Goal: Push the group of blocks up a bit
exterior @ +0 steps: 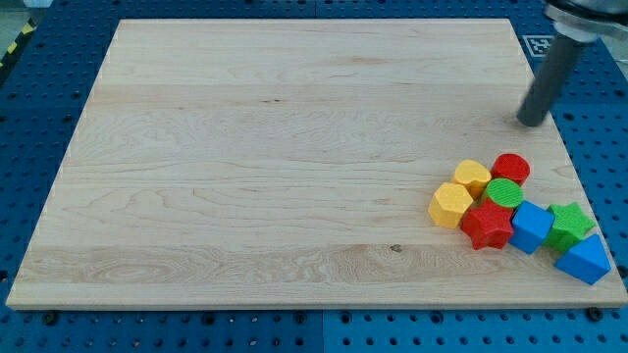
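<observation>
I am seeing 8 blocks sitting bunched together near the wooden board's (245, 147) lower right corner. My tip (531, 122) is resting on the board toward the view's top right, above the group and well apart from it, touching no block. The rig is carrying no jaws, only the dark rod, so nothing is being grasped.

At the group's top, a red cylinder (510, 169) is sitting just beside a yellow block (472, 177) on its left. Below them a green cylinder (504, 193) is pressing in between. A second yellow block (450, 205), looking hexagonal, is marking the cluster's left edge. A red star (488, 226) is lying below the green cylinder, touching a blue cube (531, 226) on its right. Further right a green star (570, 225) is sitting close to the board's right edge, and a blue wedge-like block (583, 259) is lying at the view's bottom right, nearest the corner.
</observation>
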